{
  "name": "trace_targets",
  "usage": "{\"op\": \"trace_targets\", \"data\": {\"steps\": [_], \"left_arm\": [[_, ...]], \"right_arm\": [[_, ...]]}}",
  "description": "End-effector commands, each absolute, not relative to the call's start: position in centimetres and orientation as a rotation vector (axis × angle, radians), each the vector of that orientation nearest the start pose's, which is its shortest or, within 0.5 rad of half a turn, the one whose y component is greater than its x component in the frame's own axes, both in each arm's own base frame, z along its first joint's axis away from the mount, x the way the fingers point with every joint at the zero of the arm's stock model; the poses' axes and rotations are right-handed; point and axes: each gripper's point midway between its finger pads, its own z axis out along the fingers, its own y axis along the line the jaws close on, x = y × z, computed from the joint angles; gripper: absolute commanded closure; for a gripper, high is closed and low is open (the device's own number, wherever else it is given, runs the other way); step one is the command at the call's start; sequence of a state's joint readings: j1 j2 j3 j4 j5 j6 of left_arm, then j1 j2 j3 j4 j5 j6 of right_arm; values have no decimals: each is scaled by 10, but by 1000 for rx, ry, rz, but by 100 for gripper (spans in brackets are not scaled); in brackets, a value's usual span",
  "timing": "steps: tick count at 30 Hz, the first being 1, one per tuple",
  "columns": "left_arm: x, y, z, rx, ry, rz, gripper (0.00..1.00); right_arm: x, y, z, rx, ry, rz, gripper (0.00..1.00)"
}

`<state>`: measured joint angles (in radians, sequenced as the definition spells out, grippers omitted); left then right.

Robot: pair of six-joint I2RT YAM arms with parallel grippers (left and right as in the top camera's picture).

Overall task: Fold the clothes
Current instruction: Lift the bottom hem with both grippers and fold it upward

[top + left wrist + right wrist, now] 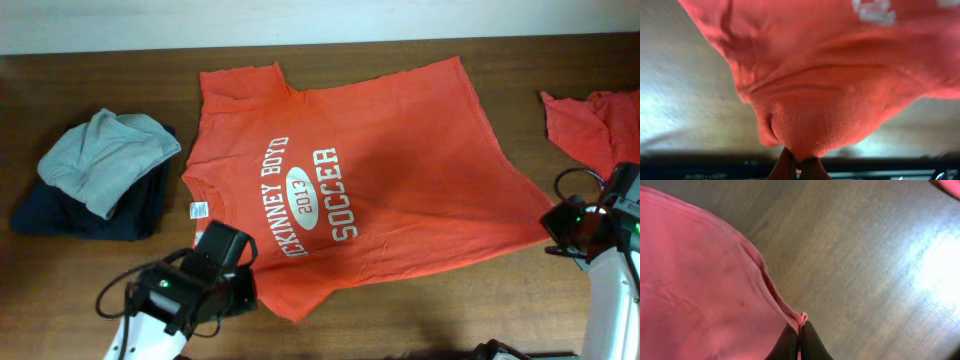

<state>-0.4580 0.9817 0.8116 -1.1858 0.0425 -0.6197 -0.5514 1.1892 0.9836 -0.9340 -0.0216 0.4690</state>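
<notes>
The shirt [400, 150] lay spread print-up across the middle of the counter [420, 300], collar toward your left and hem toward your right. Your left fingers [784, 169] were clenched on a bunched bit of cloth at the near sleeve end. Your right fingers [811, 342] were pinched shut on the seamed corner of the hem. You seemed set to carry the near edge over toward the far one. To do that well, you needed to lift both ends together and level, with the cloth between them just taut, so the edge would not sag and drag. The left pinch looked bulky, so you had to watch that it did not pull a wad into the fold. You also wanted to land clear of the second shirt [595, 125] at far right and the pile [100, 170] at left.
</notes>
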Motion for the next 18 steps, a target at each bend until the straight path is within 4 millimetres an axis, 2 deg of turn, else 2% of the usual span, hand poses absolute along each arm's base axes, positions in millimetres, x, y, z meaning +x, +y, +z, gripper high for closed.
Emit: {"op": "trace_targets", "data": {"steps": [1, 6, 9, 12, 16, 18], "left_arm": [[176, -77, 130, -179, 2857, -139, 99], [194, -78, 125, -116, 2830, -85, 99], [203, -70, 121, -114, 2816, 13, 99], [217, -71, 118, -30, 2789, 56, 99], [242, -73, 119, -19, 2710, 91, 99], [253, -68, 123, -42, 2660, 133, 99]], "right_arm": [[255, -138, 149, 1294, 2344, 113, 96], [283, -135, 139, 1253, 2339, 242, 96], [306, -133, 134, 1203, 2317, 350, 96], [331, -134, 124, 1157, 2295, 444, 96], [347, -140, 104, 1150, 2297, 474, 96], [356, -141, 104, 1123, 2278, 500, 96]]}}
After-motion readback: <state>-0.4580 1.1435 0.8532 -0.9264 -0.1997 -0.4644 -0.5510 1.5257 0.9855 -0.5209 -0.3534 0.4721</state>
